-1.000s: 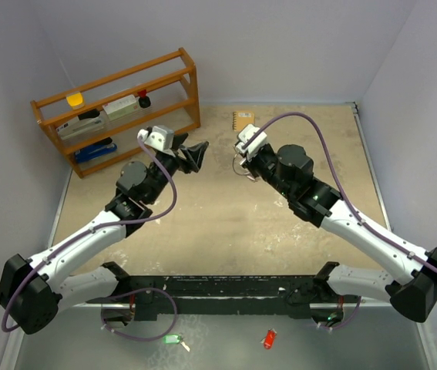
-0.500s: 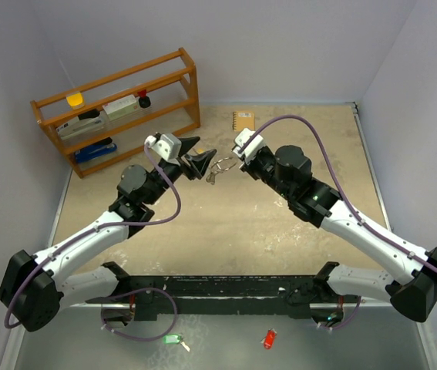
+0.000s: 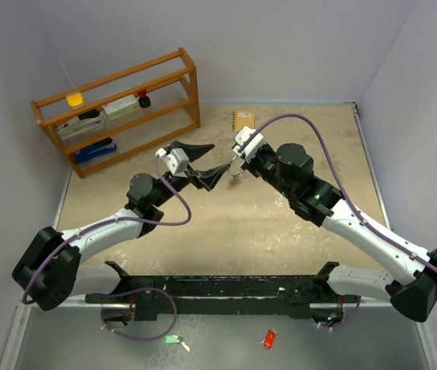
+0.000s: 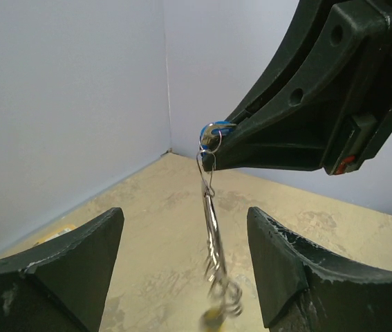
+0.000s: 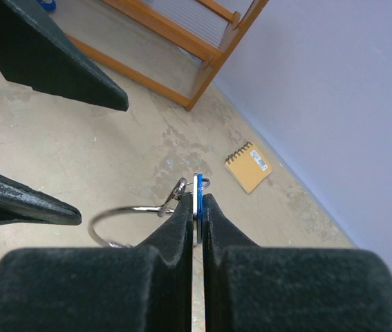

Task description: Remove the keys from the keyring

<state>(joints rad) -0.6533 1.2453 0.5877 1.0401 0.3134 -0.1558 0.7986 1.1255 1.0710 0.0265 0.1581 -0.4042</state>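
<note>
My right gripper (image 5: 198,200) is shut on a blue-and-white flat key tag (image 5: 198,185), held above the table. From the tag hangs the thin silver keyring (image 4: 211,214), with a blurred bunch of silver keys and a yellow one (image 4: 220,301) at its lower end. The left gripper (image 4: 185,221) is open, its fingertips just short of the hanging ring, touching neither it nor the keys. In the top view the left gripper (image 3: 220,156) meets the right gripper (image 3: 239,160) at mid-table, with the ring (image 3: 234,176) just below them.
A wooden shelf rack (image 3: 118,108) with small items stands at the back left. A tan spiral notebook (image 3: 243,119) lies near the back wall. A green tag (image 3: 172,338) and a red tag (image 3: 269,338) lie below the arm bases.
The left arm has swung right toward the right gripper, and its jaws are now just short of the hanging keyring. The right gripper keeps its grip on the tag and has barely moved.
</note>
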